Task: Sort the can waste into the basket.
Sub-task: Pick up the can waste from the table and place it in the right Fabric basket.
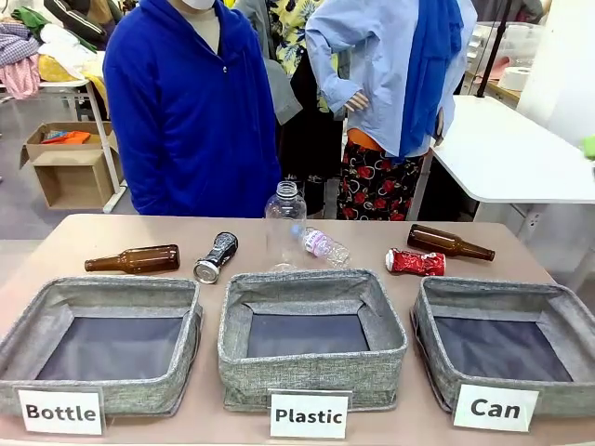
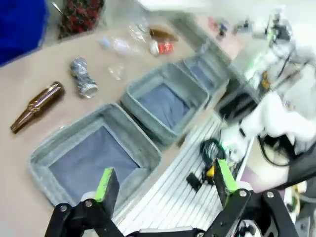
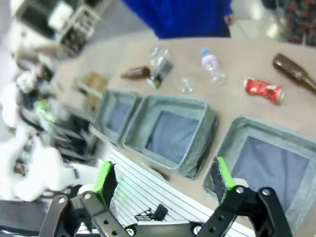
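The dark slim can [image 1: 216,257] lies on the table behind the left and middle bins. Farther right lies the crushed red can [image 1: 416,263], just behind the grey basket [image 1: 488,290] labelled "Can". In the left wrist view my left gripper [image 2: 163,185] is open and holds nothing, high over the robot's side of the table, far from the dark can [image 2: 84,83], the red can [image 2: 163,47] and the basket [image 2: 213,60]. My right gripper [image 3: 163,182] is likewise open, near the basket [image 3: 261,127], with the red can [image 3: 264,90] and the dark can [image 3: 159,74] beyond it.
Grey bins labelled "Bottle" [image 1: 102,290] and "Plastic" [image 1: 307,283] stand left of the basket. Two brown glass bottles [image 1: 135,259] [image 1: 449,242] lie on the table. One clear plastic bottle [image 1: 285,218] stands upright and another [image 1: 325,246] lies beside it. A person in blue [image 1: 191,111] stands at the far side.
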Motion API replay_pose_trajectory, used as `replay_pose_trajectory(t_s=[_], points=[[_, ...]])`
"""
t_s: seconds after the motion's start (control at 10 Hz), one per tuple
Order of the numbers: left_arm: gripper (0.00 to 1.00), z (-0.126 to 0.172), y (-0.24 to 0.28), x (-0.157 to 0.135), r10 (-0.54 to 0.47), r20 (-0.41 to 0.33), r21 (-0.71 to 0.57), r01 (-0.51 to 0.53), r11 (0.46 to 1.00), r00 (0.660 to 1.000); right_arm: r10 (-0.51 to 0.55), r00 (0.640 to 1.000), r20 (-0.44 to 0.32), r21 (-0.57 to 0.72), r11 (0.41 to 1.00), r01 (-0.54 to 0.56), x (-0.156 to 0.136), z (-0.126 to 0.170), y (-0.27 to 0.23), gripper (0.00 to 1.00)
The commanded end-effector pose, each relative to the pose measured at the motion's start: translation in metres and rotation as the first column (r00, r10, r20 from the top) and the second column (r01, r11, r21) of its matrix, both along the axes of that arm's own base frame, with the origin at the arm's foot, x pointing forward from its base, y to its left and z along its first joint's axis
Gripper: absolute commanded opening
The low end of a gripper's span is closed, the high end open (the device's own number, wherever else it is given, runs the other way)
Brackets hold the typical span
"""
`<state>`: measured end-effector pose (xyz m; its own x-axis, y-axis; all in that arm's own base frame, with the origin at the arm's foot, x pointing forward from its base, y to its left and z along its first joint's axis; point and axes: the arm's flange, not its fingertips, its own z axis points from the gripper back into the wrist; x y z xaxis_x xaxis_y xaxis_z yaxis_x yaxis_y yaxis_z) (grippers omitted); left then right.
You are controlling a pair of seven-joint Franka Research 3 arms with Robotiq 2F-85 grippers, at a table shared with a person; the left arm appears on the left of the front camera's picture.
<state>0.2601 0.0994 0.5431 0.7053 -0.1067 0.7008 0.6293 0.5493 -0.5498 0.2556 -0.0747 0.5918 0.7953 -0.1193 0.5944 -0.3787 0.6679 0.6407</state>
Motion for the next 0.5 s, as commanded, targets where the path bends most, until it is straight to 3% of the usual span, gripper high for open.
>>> replay_pose_trajectory(t_s=[0.0, 0.2, 0.3, 0.4], points=[[1.00, -0.048, 0.049, 0.003, 0.134, -0.047, -0.232, -0.141, 0.962, 0.990, -0.089, 0.995, -0.049, 0.207, 0.974, 0.098, -0.016, -0.081, -0.045, 1.00], [1.00, -0.084, 0.047, 0.011, 0.223, -0.120, -0.323, -0.251, 0.913, 0.967, -0.163, 0.981, -0.102, 0.314, 0.931, 0.187, -0.015, -0.114, -0.077, 1.00], [1.00, -0.090, 0.045, 0.011, 0.241, -0.117, -0.346, -0.267, 0.900, 0.963, -0.193, 0.972, -0.131, 0.334, 0.915, 0.227, -0.013, -0.124, -0.082, 1.00], [1.00, -0.063, 0.089, 0.003, 0.212, -0.121, -0.280, -0.239, 0.930, 0.970, -0.241, 0.961, -0.136, 0.313, 0.910, 0.272, -0.008, -0.132, -0.085, 1.00]])
